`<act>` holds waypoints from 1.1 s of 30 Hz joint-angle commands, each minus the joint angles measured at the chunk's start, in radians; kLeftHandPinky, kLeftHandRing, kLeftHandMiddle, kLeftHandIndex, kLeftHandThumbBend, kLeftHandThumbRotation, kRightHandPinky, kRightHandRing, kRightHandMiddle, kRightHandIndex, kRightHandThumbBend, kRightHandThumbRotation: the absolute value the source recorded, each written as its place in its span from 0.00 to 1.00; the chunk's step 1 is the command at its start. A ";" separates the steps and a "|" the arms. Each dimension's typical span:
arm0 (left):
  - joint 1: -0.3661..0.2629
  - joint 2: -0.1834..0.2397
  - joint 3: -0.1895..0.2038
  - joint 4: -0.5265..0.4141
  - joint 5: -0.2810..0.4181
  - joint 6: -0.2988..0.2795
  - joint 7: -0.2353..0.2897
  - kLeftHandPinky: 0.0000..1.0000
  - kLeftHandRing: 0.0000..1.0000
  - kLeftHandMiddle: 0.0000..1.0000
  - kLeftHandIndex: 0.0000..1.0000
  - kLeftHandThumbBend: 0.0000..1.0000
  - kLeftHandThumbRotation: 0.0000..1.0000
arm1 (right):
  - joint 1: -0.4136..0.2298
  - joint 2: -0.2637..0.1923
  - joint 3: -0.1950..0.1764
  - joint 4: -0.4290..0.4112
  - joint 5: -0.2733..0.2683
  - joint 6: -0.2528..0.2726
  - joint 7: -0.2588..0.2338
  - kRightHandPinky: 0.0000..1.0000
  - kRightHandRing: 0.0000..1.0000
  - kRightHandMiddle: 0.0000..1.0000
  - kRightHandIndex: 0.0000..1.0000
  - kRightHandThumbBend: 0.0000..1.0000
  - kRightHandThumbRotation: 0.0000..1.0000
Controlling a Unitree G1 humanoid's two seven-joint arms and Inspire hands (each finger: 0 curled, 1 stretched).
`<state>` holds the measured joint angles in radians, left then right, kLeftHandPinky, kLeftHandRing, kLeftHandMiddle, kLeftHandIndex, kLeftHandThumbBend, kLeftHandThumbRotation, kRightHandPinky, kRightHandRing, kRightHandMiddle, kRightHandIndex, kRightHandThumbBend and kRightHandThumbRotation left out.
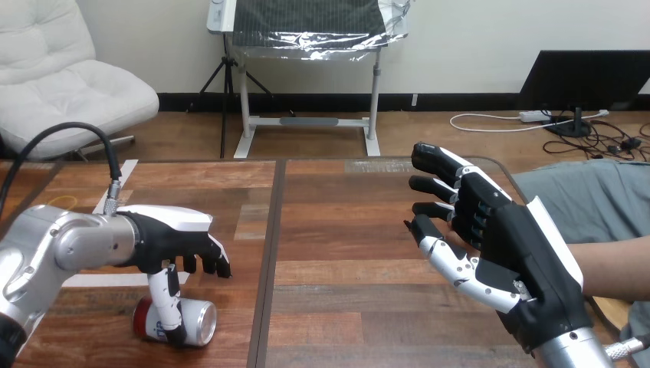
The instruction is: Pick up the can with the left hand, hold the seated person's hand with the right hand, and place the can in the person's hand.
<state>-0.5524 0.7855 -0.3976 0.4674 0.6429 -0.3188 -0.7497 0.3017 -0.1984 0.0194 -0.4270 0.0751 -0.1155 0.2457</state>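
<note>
Fingers (207, 263) of the left hand (165, 238) hang loosely bent at the lower left of the frame, closed on nothing. Only the thumb reaches down across the can (198, 322), which lies on its side on the desk (345, 253) just beneath. At the right, the right hand (521, 261) is raised, fingers loosely curved, empty, with the person's forearm (617, 268) just behind it at the frame's right edge.
</note>
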 commanded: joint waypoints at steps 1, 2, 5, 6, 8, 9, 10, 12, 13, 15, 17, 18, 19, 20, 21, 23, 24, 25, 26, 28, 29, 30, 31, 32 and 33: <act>-0.022 0.029 0.031 -0.034 -0.004 -0.003 0.032 0.72 0.81 0.84 0.82 0.89 0.13 | -0.072 -0.003 -0.011 -0.030 0.010 -0.013 0.001 0.78 0.86 0.89 0.87 0.34 0.00; -0.022 0.030 0.030 -0.035 -0.002 -0.003 0.034 0.72 0.81 0.84 0.82 0.89 0.13 | -0.072 -0.003 -0.011 -0.030 0.010 -0.013 0.002 0.78 0.86 0.89 0.87 0.34 0.00; -0.018 0.032 0.031 -0.038 -0.003 -0.007 0.039 0.72 0.80 0.84 0.82 0.89 0.13 | -0.072 -0.004 -0.012 -0.031 0.013 -0.012 0.002 0.78 0.86 0.89 0.87 0.34 0.00; -0.014 0.034 0.032 -0.042 -0.004 -0.007 0.041 0.72 0.80 0.84 0.82 0.89 0.13 | -0.072 -0.004 -0.012 -0.032 0.013 -0.010 0.002 0.78 0.86 0.89 0.87 0.34 0.00; -0.011 0.036 0.033 -0.047 -0.006 -0.008 0.044 0.72 0.80 0.84 0.82 0.89 0.14 | -0.072 -0.005 -0.013 -0.032 0.013 -0.008 0.001 0.78 0.86 0.89 0.87 0.34 0.00; -0.007 0.038 0.035 -0.052 -0.005 -0.010 0.050 0.72 0.80 0.84 0.82 0.89 0.14 | -0.072 -0.006 -0.013 -0.034 0.010 -0.007 0.000 0.78 0.86 0.89 0.87 0.35 0.00; -0.004 0.039 0.035 -0.055 -0.004 -0.011 0.055 0.71 0.80 0.83 0.82 0.89 0.14 | -0.072 -0.007 -0.014 -0.034 0.008 -0.006 0.000 0.78 0.86 0.89 0.87 0.35 0.00; 0.001 0.042 0.036 -0.061 -0.001 -0.015 0.066 0.71 0.80 0.83 0.81 0.89 0.14 | -0.071 -0.009 -0.014 -0.035 0.004 -0.005 -0.001 0.77 0.86 0.89 0.87 0.35 0.00; 0.003 0.044 0.036 -0.062 0.001 -0.017 0.071 0.71 0.80 0.83 0.81 0.89 0.14 | -0.071 -0.011 -0.015 -0.035 0.002 -0.006 -0.001 0.77 0.86 0.89 0.87 0.35 0.00; 0.006 0.047 0.034 -0.066 0.007 -0.020 0.081 0.71 0.79 0.83 0.81 0.89 0.14 | -0.071 -0.012 -0.016 -0.033 0.002 -0.008 0.000 0.77 0.86 0.89 0.87 0.35 0.00; 0.008 0.050 0.031 -0.068 0.013 -0.021 0.088 0.71 0.79 0.83 0.81 0.89 0.15 | -0.072 -0.013 -0.016 -0.032 0.003 -0.010 0.001 0.77 0.86 0.90 0.87 0.35 0.00; 0.013 0.053 0.032 -0.072 0.015 -0.021 0.095 0.71 0.79 0.83 0.80 0.89 0.15 | -0.072 -0.013 -0.016 -0.030 0.003 -0.013 0.002 0.77 0.86 0.90 0.87 0.35 0.00; 0.016 0.054 0.033 -0.074 0.016 -0.021 0.099 0.71 0.79 0.83 0.80 0.89 0.14 | -0.072 -0.013 -0.016 -0.030 0.004 -0.014 0.002 0.77 0.86 0.90 0.87 0.35 0.00; 0.018 0.055 0.033 -0.076 0.017 -0.020 0.103 0.71 0.79 0.83 0.80 0.88 0.14 | -0.072 -0.013 -0.016 -0.029 0.004 -0.016 0.002 0.77 0.86 0.90 0.87 0.35 0.00; 0.023 0.058 0.035 -0.081 0.015 -0.024 0.109 0.71 0.79 0.83 0.80 0.88 0.14 | -0.072 -0.014 -0.016 -0.029 0.005 -0.015 0.002 0.77 0.86 0.90 0.87 0.34 0.00; 0.028 0.062 0.037 -0.086 0.013 -0.027 0.117 0.70 0.79 0.83 0.79 0.88 0.13 | -0.072 -0.014 -0.017 -0.030 0.005 -0.014 0.002 0.77 0.86 0.90 0.87 0.34 0.00; 0.032 0.065 0.039 -0.091 0.012 -0.032 0.122 0.70 0.79 0.82 0.79 0.88 0.13 | -0.073 -0.014 -0.017 -0.030 0.006 -0.014 0.002 0.77 0.86 0.90 0.87 0.34 0.00; 0.035 0.068 0.040 -0.094 0.012 -0.035 0.125 0.70 0.79 0.82 0.79 0.88 0.13 | -0.073 -0.014 -0.017 -0.030 0.006 -0.015 0.003 0.77 0.86 0.90 0.87 0.34 0.00; 0.037 0.069 0.041 -0.097 0.012 -0.037 0.127 0.70 0.79 0.82 0.78 0.87 0.12 | -0.074 -0.014 -0.017 -0.030 0.006 -0.015 0.003 0.77 0.85 0.89 0.87 0.34 0.00; 0.046 0.074 0.045 -0.107 0.013 -0.035 0.131 0.70 0.78 0.81 0.78 0.87 0.12 | -0.073 -0.013 -0.016 -0.033 0.006 -0.011 0.002 0.77 0.85 0.89 0.87 0.34 0.00; 0.048 0.075 0.046 -0.109 0.013 -0.034 0.132 0.69 0.78 0.81 0.77 0.87 0.11 | -0.073 -0.013 -0.015 -0.034 0.006 -0.010 0.002 0.77 0.85 0.89 0.87 0.34 0.00; 0.054 0.077 0.049 -0.114 0.011 -0.036 0.136 0.69 0.78 0.81 0.77 0.86 0.11 | -0.074 -0.014 -0.015 -0.033 0.007 -0.010 0.003 0.77 0.85 0.89 0.87 0.34 0.00; 0.058 0.079 0.051 -0.116 0.010 -0.037 0.139 0.69 0.77 0.80 0.77 0.86 0.11 | -0.075 -0.014 -0.016 -0.032 0.007 -0.011 0.004 0.77 0.85 0.89 0.87 0.34 0.00; 0.061 0.080 0.052 -0.118 0.010 -0.038 0.141 0.68 0.76 0.80 0.76 0.86 0.11 | -0.075 -0.014 -0.016 -0.031 0.008 -0.012 0.004 0.77 0.85 0.89 0.87 0.34 0.00; 0.067 0.082 0.054 -0.122 0.009 -0.037 0.144 0.68 0.76 0.79 0.76 0.86 0.10 | -0.075 -0.015 -0.015 -0.031 0.008 -0.012 0.005 0.76 0.85 0.89 0.87 0.34 0.00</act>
<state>-0.4851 0.8339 -0.3840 0.4015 0.6495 -0.3530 -0.6401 0.2965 -0.2029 0.0189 -0.4270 0.0770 -0.1155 0.2465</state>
